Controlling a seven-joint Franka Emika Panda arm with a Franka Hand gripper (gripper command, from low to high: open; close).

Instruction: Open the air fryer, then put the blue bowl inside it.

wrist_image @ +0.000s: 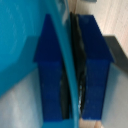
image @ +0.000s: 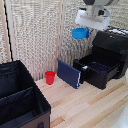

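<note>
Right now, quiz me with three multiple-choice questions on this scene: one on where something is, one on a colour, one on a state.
1. Where is the small round bright-blue bowl?
A. On the wooden table beside the cup
B. Held up in the air by the claw, above the table
C. Inside the black fabric bin

2. What colour is the small cup on the light wooden table?
A. Red
B. Green
C. White

3. What state is the drawer of the large black boxy air fryer in?
A. Pushed shut
B. Removed, lying on the floor
C. Pulled out, open

Answers: B, the bowl hangs under the white arm end, with its rim between the blue fingers in the wrist view. A, the cup is plainly red. C, the deep black drawer sticks out from the appliance's front.
</note>
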